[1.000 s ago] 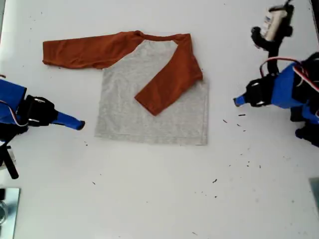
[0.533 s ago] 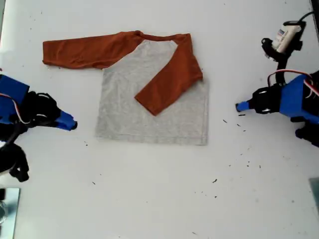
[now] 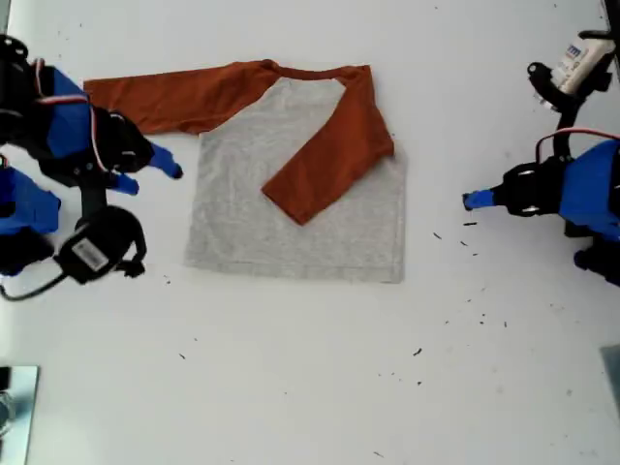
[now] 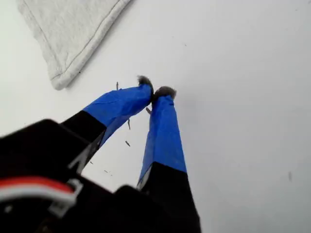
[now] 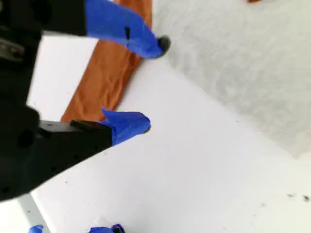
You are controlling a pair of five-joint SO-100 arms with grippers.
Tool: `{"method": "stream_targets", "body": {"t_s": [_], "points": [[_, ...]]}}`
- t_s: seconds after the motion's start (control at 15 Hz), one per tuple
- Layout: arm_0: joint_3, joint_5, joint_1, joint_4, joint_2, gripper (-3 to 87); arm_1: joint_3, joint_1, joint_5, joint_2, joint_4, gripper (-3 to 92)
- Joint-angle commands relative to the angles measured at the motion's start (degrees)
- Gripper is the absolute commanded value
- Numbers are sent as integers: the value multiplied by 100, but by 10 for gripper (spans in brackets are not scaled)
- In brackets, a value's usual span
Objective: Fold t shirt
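Note:
The t shirt (image 3: 242, 208) lies flat on the white table, grey body up, with no print showing. One rust-orange sleeve (image 3: 329, 160) is folded across the body; the other sleeve (image 3: 165, 97) stretches toward the exterior view's left. My second gripper (image 3: 153, 177) (image 5: 154, 85) is open just below that stretched sleeve (image 5: 109, 77), close to the grey body's edge (image 5: 233, 58). My first gripper (image 3: 468, 201) (image 4: 155, 91) is shut with nothing between its fingers. It hovers over bare table on the exterior view's right, a short way from the shirt's hem corner (image 4: 73, 29).
Small dark specks (image 3: 469, 235) dot the table (image 3: 310, 387) near my first gripper. A metallic object (image 3: 15, 407) sits at the exterior view's bottom left corner. Each arm's black camera and cables hang beside it.
My second arm has swung up from beside the hem to the stretched sleeve, and its fingers now stand apart. My first gripper has drawn back slightly toward the exterior view's right.

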Motion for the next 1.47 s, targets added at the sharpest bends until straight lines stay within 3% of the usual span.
{"method": "stream_targets", "body": {"t_s": [0.0, 0.2, 0.33, 0.53, 0.87, 0.93, 1.0, 1.07, 1.27, 1.4], "points": [[141, 1020, -2127, -70, 281, 277, 352, -18, -88, 97, 18, 35], [264, 2320, -4518, -378, 439, 269, 352, -35, -123, 97, 18, 35], [492, 2347, -5221, -694, 360, 272, 352, -18, -158, 97, 18, 35], [1679, 2259, -5783, -1784, 448, 269, 352, -18, -167, 97, 18, 35], [3164, 2312, -5933, -3437, -255, 257, 352, -53, -167, 97, 26, 35], [3164, 2549, -6029, -3735, -527, 226, 352, -62, -167, 97, 26, 35], [3120, 2821, -6073, -3990, -791, 85, 352, -70, -158, 97, 35, 35], [3067, 3076, -5889, -4078, -624, -2, 352, -70, -149, 97, 35, 35], [2083, 2593, -4711, -2777, 1512, -2, 352, -35, -141, 97, 44, 35], [756, 2391, -3955, -2153, 1538, -3, 352, -9, -141, 97, 44, 35]]}}
